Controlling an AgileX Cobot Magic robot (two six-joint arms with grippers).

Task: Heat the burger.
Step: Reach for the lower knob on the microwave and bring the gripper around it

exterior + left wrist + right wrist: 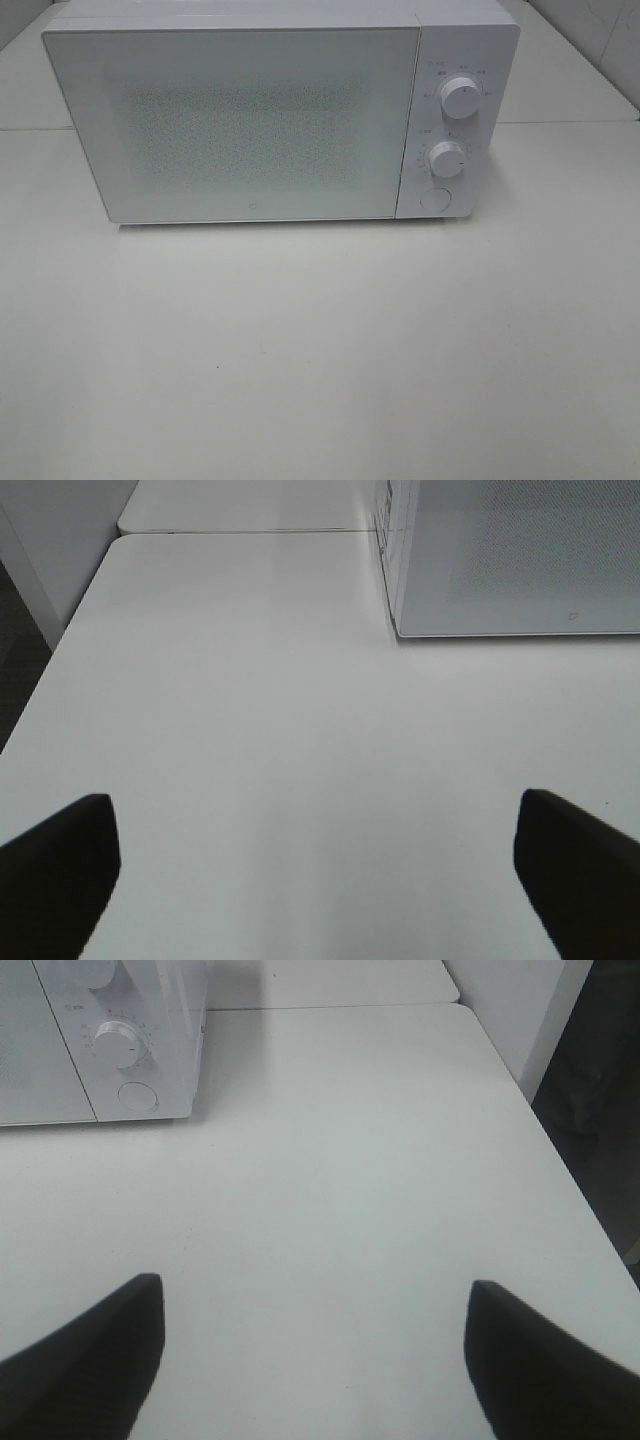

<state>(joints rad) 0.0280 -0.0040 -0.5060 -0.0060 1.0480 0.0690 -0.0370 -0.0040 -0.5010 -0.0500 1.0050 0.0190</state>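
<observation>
Microwave [250, 120] (shut) stands beyond open end effectors [315, 808] [315, 1290].

Markings check: nothing legible.
Small dark printed characters are seen ringed around the upper round white dial [460, 97] and the lower round white dial [447, 159] on the control panel of the white box-shaped microwave oven [250, 40], but they are too small and blurred to be read. A tiny grey mark [248, 210] is noted at the door's lower edge; it cannot be deciphered.
</observation>
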